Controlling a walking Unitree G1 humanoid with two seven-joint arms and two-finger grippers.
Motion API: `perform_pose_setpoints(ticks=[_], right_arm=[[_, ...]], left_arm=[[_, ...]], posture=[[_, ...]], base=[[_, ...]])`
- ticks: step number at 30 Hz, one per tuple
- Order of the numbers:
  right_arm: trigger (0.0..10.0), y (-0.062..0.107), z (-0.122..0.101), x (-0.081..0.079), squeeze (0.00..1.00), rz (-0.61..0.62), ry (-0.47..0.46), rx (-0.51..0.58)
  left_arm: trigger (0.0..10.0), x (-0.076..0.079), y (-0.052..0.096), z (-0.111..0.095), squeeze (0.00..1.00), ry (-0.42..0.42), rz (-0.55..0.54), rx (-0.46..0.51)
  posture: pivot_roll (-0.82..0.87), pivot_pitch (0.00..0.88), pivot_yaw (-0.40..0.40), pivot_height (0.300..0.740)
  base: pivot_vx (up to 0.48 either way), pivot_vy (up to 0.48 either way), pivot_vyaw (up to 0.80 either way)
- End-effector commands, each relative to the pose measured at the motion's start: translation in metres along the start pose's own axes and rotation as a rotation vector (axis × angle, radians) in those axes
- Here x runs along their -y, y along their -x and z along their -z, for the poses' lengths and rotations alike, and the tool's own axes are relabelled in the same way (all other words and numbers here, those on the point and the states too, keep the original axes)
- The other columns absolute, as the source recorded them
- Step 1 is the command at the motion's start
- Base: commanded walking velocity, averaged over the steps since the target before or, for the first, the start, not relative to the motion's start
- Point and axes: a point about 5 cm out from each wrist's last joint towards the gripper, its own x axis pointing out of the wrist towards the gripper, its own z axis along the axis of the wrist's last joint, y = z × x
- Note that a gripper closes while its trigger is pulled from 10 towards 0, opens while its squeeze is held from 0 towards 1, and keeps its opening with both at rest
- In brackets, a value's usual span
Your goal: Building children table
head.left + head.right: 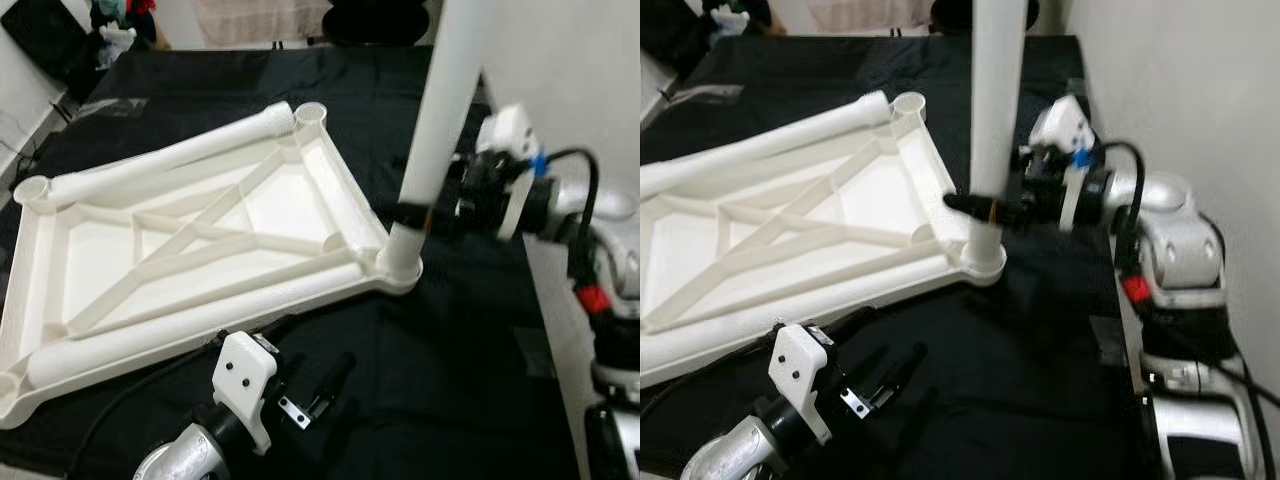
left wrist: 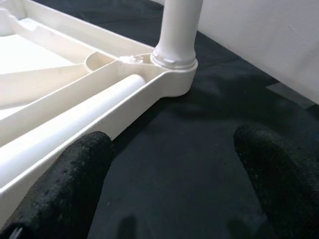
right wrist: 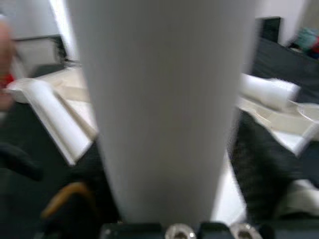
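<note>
1. Black cloth [image 1: 450, 330]: spread flat, the landmark surface.
2. White wall [image 1: 570, 70]: along the cloth's right edge.
3. Coloured clutter [image 1: 120, 25]: beyond the cloth's far left corner, blurred.

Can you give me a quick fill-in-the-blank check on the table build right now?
1. The right gripper is shut on the upright white ____.
2. That leg stands in a corner socket of the upside-down ____.
3. The left gripper hovers over the ____ cloth, holding nothing.

Missing words: leg; tabletop; black
</note>
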Motion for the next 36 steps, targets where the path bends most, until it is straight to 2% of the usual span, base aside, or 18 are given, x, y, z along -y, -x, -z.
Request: perform_pose_setpoints(ticks=[1,5,6,8,11,12,13,14,15,19,21,23,24,28,29,30,34,36], right_arm=[[0.0,0.009,-0.008,0.003,0.00,-0.011,0.013,0.039],[0.0,0.012,-0.008,0.003,0.00,-0.023,0.011,0.046],[0.0,0.015,-0.005,-0.006,0.00,-0.049,-0.012,0.042],[0.0,-0.017,0.044,-0.058,0.00,0.168,-0.224,-0.123],[0.0,-0.017,0.044,-0.058,0.00,0.168,-0.224,-0.123],[0.0,-0.026,0.071,-0.067,0.00,0.545,-0.348,-0.216],[0.0,-0.026,0.071,-0.067,0.00,0.545,-0.348,-0.216],[0.0,-0.030,0.102,-0.090,0.00,0.786,-0.454,-0.327],[0.0,-0.035,0.115,-0.096,0.00,0.907,-0.498,-0.372],[0.0,-0.038,0.121,-0.099,0.00,0.953,-0.514,-0.387],[0.0,-0.039,0.117,-0.080,0.00,0.955,-0.522,-0.348],[0.9,-0.038,0.115,-0.072,0.00,0.963,-0.530,-0.337],[10.0,-0.037,0.114,-0.069,0.00,0.939,-0.558,-0.329],[10.0,-0.039,0.106,-0.075,0.00,0.758,-0.579,-0.285],[10.0,-0.042,0.097,-0.082,1.00,0.581,-0.559,-0.234],[10.0,-0.042,0.087,-0.088,1.00,0.424,-0.534,-0.180],[10.0,-0.036,0.072,-0.090,1.00,0.302,-0.445,-0.131],[10.0,-0.019,0.061,-0.074,1.00,0.262,-0.364,-0.077]], left_arm=[[10.0,0.002,0.003,0.002,0.00,0.012,0.005,-0.025],[10.0,0.002,0.002,0.003,0.00,0.013,0.004,-0.027],[10.0,0.001,0.001,0.004,0.00,0.013,0.002,-0.027],[10.0,-0.002,-0.005,0.008,0.00,0.008,-0.001,-0.023],[10.0,-0.002,-0.005,0.008,0.00,0.008,-0.001,-0.023],[10.0,-0.004,-0.007,0.011,0.00,0.006,-0.003,-0.023],[10.0,-0.004,-0.007,0.011,0.00,0.006,-0.003,-0.023],[10.0,-0.006,-0.012,0.015,0.00,0.002,-0.010,-0.022],[10.0,-0.008,-0.016,0.018,0.00,-0.001,-0.016,-0.020],[10.0,-0.010,-0.018,0.019,0.00,-0.003,-0.019,-0.019],[10.0,-0.013,-0.020,0.020,0.00,-0.003,-0.032,-0.016],[10.0,-0.014,-0.020,0.020,0.00,-0.006,-0.040,-0.013],[10.0,-0.015,-0.020,0.019,0.00,-0.009,-0.049,-0.010],[10.0,-0.016,-0.017,0.015,0.00,-0.013,-0.051,-0.007],[10.0,-0.015,-0.016,0.014,0.00,-0.009,-0.044,-0.009],[10.0,-0.014,-0.015,0.013,0.00,-0.005,-0.037,-0.011],[10.0,-0.011,-0.013,0.012,0.00,-0.002,-0.029,-0.008],[10.0,-0.006,-0.010,0.009,0.00,-0.001,-0.022,-0.003]], posture=[[0.03,0.278,0.021,0.740],[0.03,0.278,0.021,0.740],[0.01,0.268,0.011,0.740],[-0.02,0.220,-0.033,0.740],[-0.02,0.220,-0.033,0.740],[-0.02,0.205,-0.039,0.740],[-0.02,0.205,-0.039,0.740],[-0.03,0.162,-0.034,0.740],[-0.04,0.139,-0.045,0.740],[-0.04,0.139,-0.045,0.740],[-0.03,0.122,-0.051,0.740],[-0.03,0.125,-0.049,0.740],[-0.03,0.131,-0.041,0.740],[-0.04,0.155,-0.020,0.740],[-0.04,0.168,-0.016,0.740],[-0.04,0.176,-0.012,0.740],[-0.03,0.196,-0.004,0.740],[0.00,0.236,-0.001,0.740]], base=[[0.000,0.000,0.00],[0.000,0.000,0.00],[0.000,0.000,0.00],[0.000,0.000,0.00],[0.000,0.000,0.00],[0.000,0.000,0.00],[0.000,0.000,0.00],[0.000,0.000,0.00],[0.000,0.000,0.00],[0.000,0.000,0.00],[0.000,0.000,0.00],[0.000,0.000,0.00],[0.000,0.000,0.00],[0.000,0.000,0.00],[0.000,0.000,0.00],[0.000,0.000,0.00],[0.000,0.000,0.00],[0.000,0.000,0.00]])
